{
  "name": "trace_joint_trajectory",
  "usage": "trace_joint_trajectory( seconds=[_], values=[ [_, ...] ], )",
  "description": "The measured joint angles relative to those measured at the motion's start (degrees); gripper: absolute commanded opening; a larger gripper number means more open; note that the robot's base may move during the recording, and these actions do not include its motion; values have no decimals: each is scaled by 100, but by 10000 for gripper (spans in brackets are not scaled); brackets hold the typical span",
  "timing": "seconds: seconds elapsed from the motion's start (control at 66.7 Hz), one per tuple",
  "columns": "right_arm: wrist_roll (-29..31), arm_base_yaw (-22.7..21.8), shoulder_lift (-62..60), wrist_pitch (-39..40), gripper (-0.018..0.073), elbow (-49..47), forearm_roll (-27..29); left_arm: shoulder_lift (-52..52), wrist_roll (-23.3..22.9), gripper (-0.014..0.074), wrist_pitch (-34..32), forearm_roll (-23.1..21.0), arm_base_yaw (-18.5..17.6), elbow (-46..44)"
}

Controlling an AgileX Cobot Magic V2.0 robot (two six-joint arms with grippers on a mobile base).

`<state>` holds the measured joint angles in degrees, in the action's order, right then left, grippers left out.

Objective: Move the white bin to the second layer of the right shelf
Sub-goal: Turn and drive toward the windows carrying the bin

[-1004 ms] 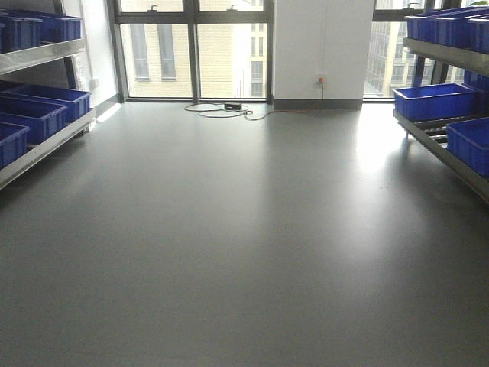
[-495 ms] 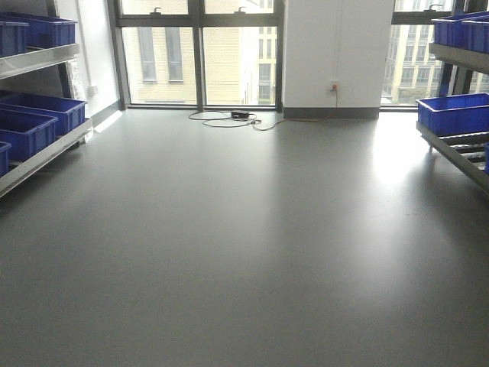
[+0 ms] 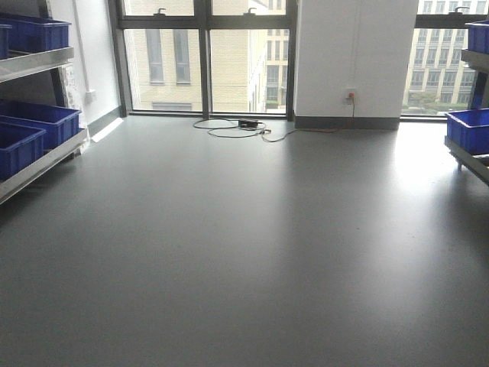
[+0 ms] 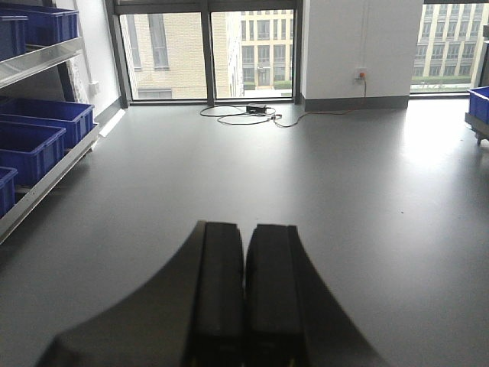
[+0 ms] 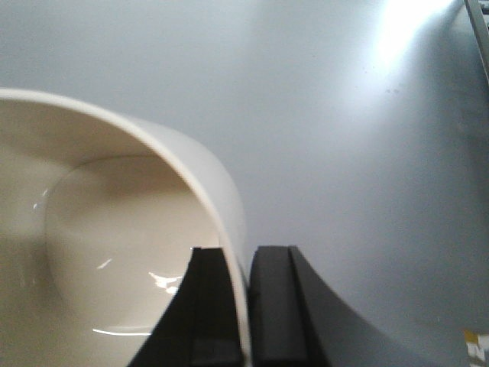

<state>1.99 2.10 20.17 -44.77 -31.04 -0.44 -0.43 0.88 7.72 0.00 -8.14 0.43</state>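
The cream-white bin [image 5: 114, 229] fills the left of the right wrist view, held above the grey floor. My right gripper [image 5: 246, 260] is shut on its wall, one finger inside the bin and one outside. In the left wrist view my left gripper [image 4: 244, 237] is shut with nothing between its dark pads, over bare floor. The right shelf [image 3: 472, 157] shows only at the right edge of the front view, with a blue crate [image 3: 467, 128] on a lower level. I cannot make out its second layer. The bin does not show in the front view.
A steel rack [image 3: 38, 160] with blue crates [image 3: 34, 126] runs along the left wall. Windows and a white wall pillar [image 3: 351, 57] stand ahead. A black cable and a small box [image 3: 248, 124] lie on the floor by the windows.
The front view has swung to the left: the right shelf and its crates have slid toward the right edge, and the windows and wall pillar have shifted right.
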Motion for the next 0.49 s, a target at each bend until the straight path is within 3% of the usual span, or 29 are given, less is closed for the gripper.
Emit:
trace_joint_trajectory(
  seconds=[0.495],
  values=[
    [0,0,0,-11,113,0,0,0,0,85,0,0,0,0]
  ],
)
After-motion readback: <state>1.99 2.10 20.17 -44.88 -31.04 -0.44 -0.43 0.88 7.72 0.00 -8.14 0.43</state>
